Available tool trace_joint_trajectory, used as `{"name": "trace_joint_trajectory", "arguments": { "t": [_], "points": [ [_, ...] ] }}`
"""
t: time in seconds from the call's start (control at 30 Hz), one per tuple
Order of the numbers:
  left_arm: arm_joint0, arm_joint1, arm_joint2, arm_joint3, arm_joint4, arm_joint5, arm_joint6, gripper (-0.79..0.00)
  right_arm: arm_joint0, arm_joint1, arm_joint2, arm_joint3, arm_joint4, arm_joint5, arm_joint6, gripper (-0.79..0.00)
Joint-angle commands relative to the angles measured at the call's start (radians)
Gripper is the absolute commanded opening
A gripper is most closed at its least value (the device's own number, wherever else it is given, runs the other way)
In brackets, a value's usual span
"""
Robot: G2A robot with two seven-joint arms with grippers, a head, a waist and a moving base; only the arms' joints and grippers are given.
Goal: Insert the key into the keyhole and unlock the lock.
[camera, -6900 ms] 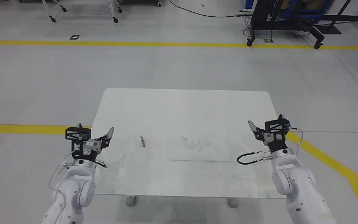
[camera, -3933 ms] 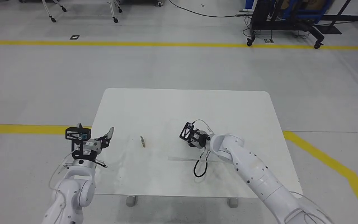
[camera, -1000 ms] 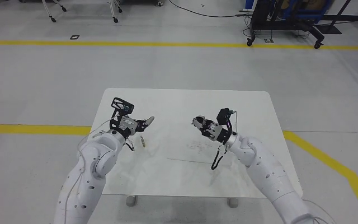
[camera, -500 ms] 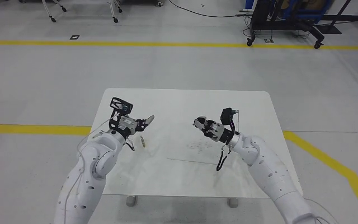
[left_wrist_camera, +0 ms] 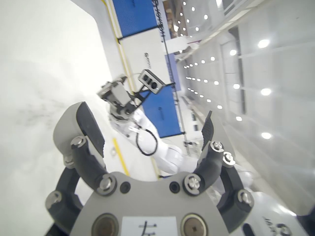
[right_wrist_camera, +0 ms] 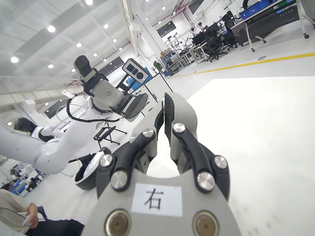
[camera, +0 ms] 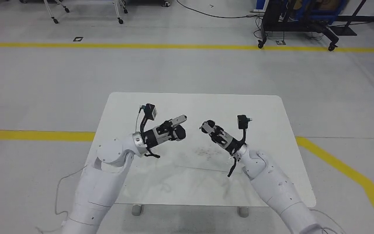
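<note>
Both grippers hang above the middle of the white table (camera: 257, 111), facing each other a short gap apart. My left gripper (camera: 182, 125) is open; in the left wrist view its fingers (left_wrist_camera: 88, 124) stand wide apart with nothing between them. My right gripper (camera: 205, 125) is shut, and in the right wrist view its pads (right_wrist_camera: 164, 114) press flat together. I cannot tell whether anything thin is pinched there. The left wrist view looks straight at the right gripper (left_wrist_camera: 112, 92). The right wrist view shows the left gripper (right_wrist_camera: 110, 92) a little way off. I cannot pick out a key or a lock.
Faint scuff marks (camera: 205, 152) lie on the table left of the right forearm. Yellow floor lines (camera: 35, 135) run past the table on both sides. Wheeled frames and a dark cart (camera: 298, 23) stand far behind it.
The left arm has swung right over the table, turning its open gripper toward the right one, and now covers the small metal piece near the table's left. The right gripper moved toward the middle of the table.
</note>
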Motion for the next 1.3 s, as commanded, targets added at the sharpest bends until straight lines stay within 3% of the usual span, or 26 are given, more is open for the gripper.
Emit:
{"name": "trace_joint_trajectory", "arguments": {
  "t": [0.0, 0.17, 0.4, 0.43, 0.5, 0.53, 0.8, 1.0, 1.1, 1.17, 1.27],
  "points": [
    [-0.018, -0.005, 0.032, 0.038, 0.028, -0.015, -0.008, 0.000, 0.004, -0.002, -0.004, 0.010, 0.070, -0.003, 0.025, -0.785],
    [-0.044, -0.010, 0.066, 0.098, 0.033, -0.066, -0.021, 0.000, 0.006, -0.001, -0.002, 0.013, 0.080, 0.002, 0.032, -0.785],
    [-0.059, -0.007, 0.089, 0.133, 0.177, -0.200, 0.024, -0.025, -0.002, -0.002, -0.007, -0.001, 0.080, 0.022, 0.042, -0.785],
    [-0.059, -0.007, 0.091, 0.133, 0.188, -0.214, 0.032, -0.102, -0.011, -0.004, -0.018, -0.008, 0.108, 0.027, 0.066, -0.785],
    [-0.059, -0.006, 0.099, 0.131, 0.217, -0.231, 0.035, -0.413, -0.013, -0.005, -0.034, -0.011, 0.177, 0.041, 0.132, -0.785],
    [-0.059, -0.005, 0.101, 0.131, 0.227, -0.234, 0.034, -0.483, -0.013, -0.005, -0.042, -0.013, 0.220, 0.046, 0.167, -0.785],
    [-0.060, -0.001, 0.118, 0.123, 0.289, -0.244, 0.036, -0.646, -0.002, 0.006, -0.034, -0.012, 0.395, 0.085, 0.347, -0.785],
    [-0.056, 0.003, 0.121, 0.113, 0.325, -0.236, 0.050, -0.699, -0.012, 0.009, -0.027, -0.030, 0.439, 0.099, 0.387, -0.785],
    [-0.055, 0.004, 0.125, 0.108, 0.340, -0.235, 0.053, -0.760, -0.017, 0.010, -0.028, -0.044, 0.467, 0.108, 0.416, -0.785],
    [-0.055, 0.005, 0.127, 0.104, 0.352, -0.233, 0.058, -0.760, -0.020, 0.011, -0.028, -0.051, 0.488, 0.111, 0.432, -0.785],
    [-0.053, 0.007, 0.128, 0.099, 0.365, -0.233, 0.068, -0.699, -0.022, 0.013, -0.021, -0.056, 0.512, 0.114, 0.449, -0.785]
  ]
}}
